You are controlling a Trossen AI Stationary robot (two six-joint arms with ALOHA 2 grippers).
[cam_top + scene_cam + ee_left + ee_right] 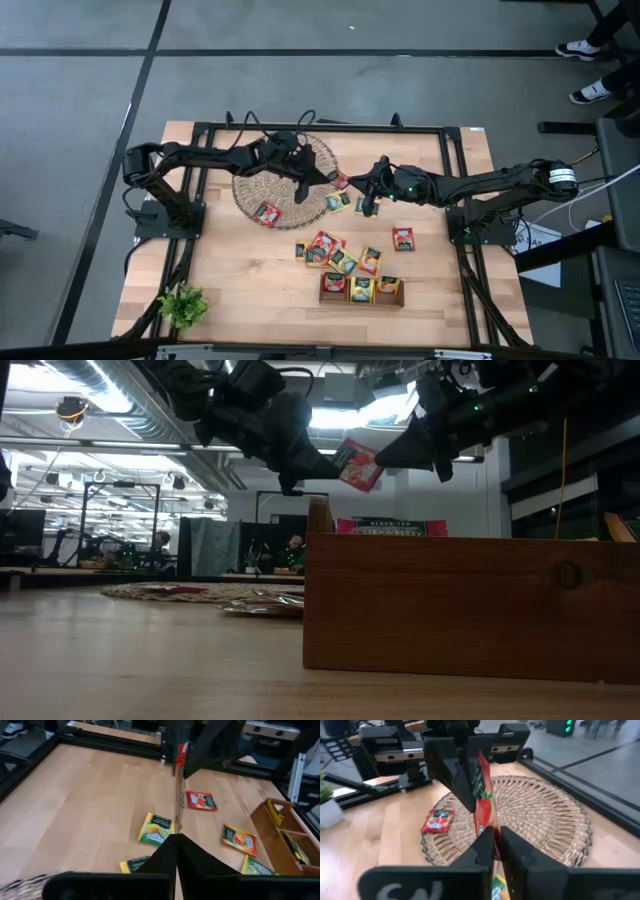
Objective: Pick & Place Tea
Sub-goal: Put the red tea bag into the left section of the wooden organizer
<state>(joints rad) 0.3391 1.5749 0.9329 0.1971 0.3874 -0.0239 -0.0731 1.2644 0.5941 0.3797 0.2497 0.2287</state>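
Note:
A red tea sachet (341, 183) hangs in the air between my two grippers, above the table just right of the round wicker dish (262, 185). My left gripper (325, 181) comes from the left and is shut on one side of it. My right gripper (358, 186) comes from the right and has the opposite side between its fingers. In the low view the sachet (358, 463) is tilted, well above the table. Several other tea sachets (335, 255) lie flat on the wood, and one red sachet (267, 212) lies at the dish's near rim. My left gripper pinches the sachet's left edge (178, 827) between its two fingers, coming from the table's left and slanting a little downward. The sachet stands on edge, lifted clear of everything. My right gripper has the sachet's right edge (487, 822) between its two fingers, coming from the table's right and slanting slightly down. A narrow gap shows between the fingers (512, 845) beside the sachet.
A narrow wooden tray (361, 290) with sachets in its compartments stands near the front edge, in front of the low camera (470, 605). A single red sachet (403, 238) lies to the right. A small green plant (183, 305) sits at the front left corner.

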